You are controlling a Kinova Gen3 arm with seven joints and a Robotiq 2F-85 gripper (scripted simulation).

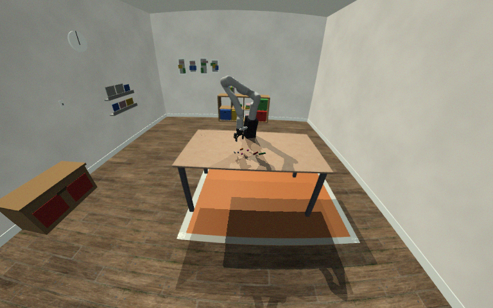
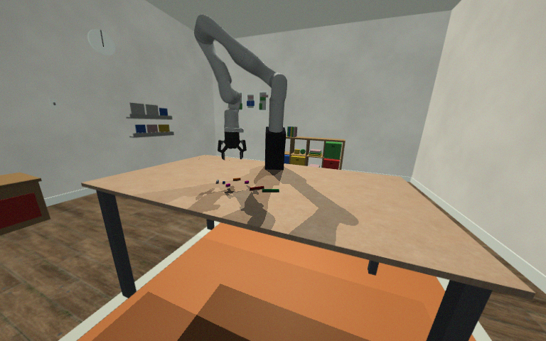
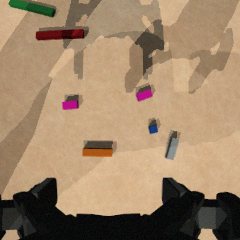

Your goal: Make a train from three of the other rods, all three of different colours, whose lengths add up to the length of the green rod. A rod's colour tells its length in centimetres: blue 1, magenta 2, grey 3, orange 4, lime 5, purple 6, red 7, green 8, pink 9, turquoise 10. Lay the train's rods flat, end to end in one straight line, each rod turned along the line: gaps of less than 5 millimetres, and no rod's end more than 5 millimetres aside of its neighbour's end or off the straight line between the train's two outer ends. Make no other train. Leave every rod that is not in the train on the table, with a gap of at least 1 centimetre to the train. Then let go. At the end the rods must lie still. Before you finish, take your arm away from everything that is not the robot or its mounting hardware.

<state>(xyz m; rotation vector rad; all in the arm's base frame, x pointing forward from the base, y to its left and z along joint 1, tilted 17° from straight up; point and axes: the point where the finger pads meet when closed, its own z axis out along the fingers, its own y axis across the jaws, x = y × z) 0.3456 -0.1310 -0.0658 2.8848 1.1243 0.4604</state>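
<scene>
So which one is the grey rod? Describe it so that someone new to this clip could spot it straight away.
In the wrist view, start at the gripper along the bottom edge and look just above its right-hand finger. The grey rod lies there on the table, below and right of the small blue rod. It is the only pale, colourless piece, and it stands nearly upright in the picture.
</scene>
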